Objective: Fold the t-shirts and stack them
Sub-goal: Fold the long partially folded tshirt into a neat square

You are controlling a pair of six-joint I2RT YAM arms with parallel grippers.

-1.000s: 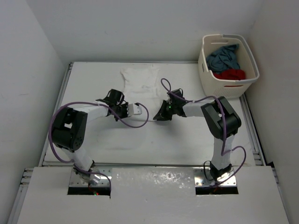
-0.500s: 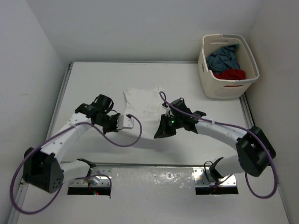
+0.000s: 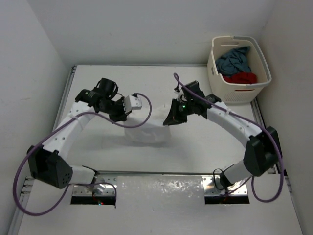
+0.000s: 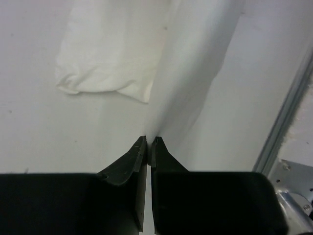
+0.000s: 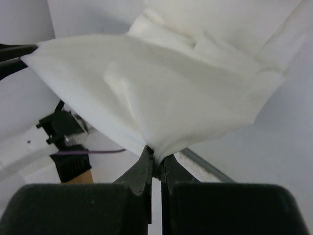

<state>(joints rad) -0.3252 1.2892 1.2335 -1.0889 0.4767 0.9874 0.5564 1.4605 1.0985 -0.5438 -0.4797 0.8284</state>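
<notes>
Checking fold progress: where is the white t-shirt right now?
Top view: the white t-shirt hangs over the middle of the table, stretched between the left gripper and the right gripper, each pinching one edge.

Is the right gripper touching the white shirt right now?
Touching. The right wrist view shows the right gripper pinched shut on a fold of the white shirt, cloth fanning from its tips.

Read the white t-shirt (image 5: 161, 88) as soft, matt, creased cloth. On the left gripper (image 4: 148, 142) and right gripper (image 5: 155, 154) you see matt black plastic fingers. The laundry basket (image 3: 237, 93) is smooth cream plastic. The table (image 3: 195, 142) is matt white, its edge rail (image 4: 288, 117) bare metal. The purple cable (image 5: 93, 152) looks smooth.
</notes>
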